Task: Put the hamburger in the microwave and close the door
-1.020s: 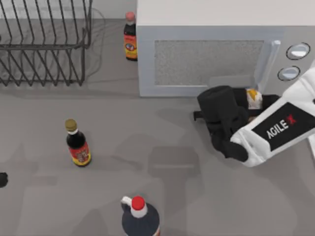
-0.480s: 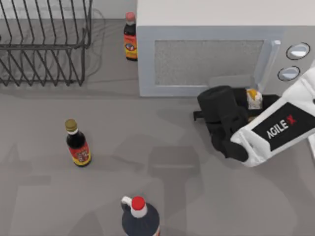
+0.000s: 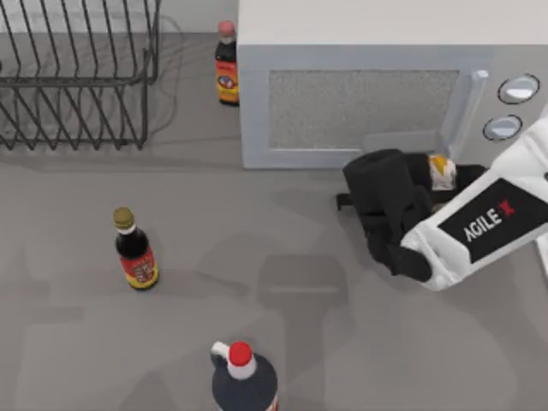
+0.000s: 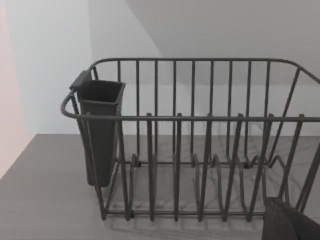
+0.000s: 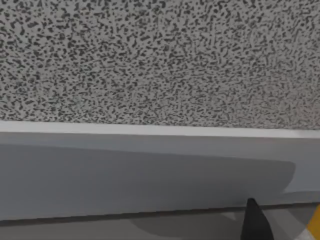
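The right gripper (image 3: 441, 175) sits low on the bench (image 3: 257, 257), just in front of the microwave (image 3: 385, 86), below the handle (image 3: 465, 111) of the door (image 3: 360, 107) — which is shut. The hamburger (image 3: 442, 171) sits at its jaws, apparently pinched, though the black body hides the contact. The left wrist view faces a wire rack (image 4: 200, 150) with a dark cup (image 4: 100, 125) — its jaws' state I cannot tell.

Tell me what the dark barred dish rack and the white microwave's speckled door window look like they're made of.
The dark barred dish rack looks like thin bent metal wire with a dark matte coating: slender round bars, no shine. The speckled door window on the white microwave looks like glass behind a perforated screen, judging by the fine dot pattern, though that is uncertain.
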`<state>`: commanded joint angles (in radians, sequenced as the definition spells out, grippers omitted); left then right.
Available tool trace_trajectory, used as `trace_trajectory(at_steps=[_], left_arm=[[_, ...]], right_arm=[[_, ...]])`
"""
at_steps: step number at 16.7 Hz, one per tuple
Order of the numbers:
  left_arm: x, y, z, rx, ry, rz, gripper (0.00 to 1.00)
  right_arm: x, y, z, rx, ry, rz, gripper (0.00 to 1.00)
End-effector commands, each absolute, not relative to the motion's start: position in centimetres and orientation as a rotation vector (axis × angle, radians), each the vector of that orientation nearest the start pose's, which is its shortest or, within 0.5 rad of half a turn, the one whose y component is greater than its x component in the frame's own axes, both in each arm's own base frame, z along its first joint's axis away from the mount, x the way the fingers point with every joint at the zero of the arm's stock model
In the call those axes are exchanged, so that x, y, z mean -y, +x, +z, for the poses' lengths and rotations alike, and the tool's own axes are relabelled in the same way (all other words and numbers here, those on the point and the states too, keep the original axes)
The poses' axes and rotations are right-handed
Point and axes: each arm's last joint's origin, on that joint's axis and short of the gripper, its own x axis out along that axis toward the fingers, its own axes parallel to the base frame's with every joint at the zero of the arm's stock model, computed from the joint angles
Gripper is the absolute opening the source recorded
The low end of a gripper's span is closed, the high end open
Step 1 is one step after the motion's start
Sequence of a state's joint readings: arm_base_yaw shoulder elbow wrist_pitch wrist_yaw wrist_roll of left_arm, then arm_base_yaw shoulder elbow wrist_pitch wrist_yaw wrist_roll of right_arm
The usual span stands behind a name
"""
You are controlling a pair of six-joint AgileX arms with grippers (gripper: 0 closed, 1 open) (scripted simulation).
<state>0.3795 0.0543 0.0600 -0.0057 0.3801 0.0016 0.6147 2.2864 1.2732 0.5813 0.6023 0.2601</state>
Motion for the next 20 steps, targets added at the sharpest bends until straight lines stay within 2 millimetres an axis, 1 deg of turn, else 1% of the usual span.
trace_trajectory(at_steps=[20], left_arm=[[-0.8, 9.3, 19.6, 0.0, 0.001, -0.001, 0.0]], right_arm=[[-25.7, 38.7, 8.3, -0.349, 0.002, -0.01, 1.0]])
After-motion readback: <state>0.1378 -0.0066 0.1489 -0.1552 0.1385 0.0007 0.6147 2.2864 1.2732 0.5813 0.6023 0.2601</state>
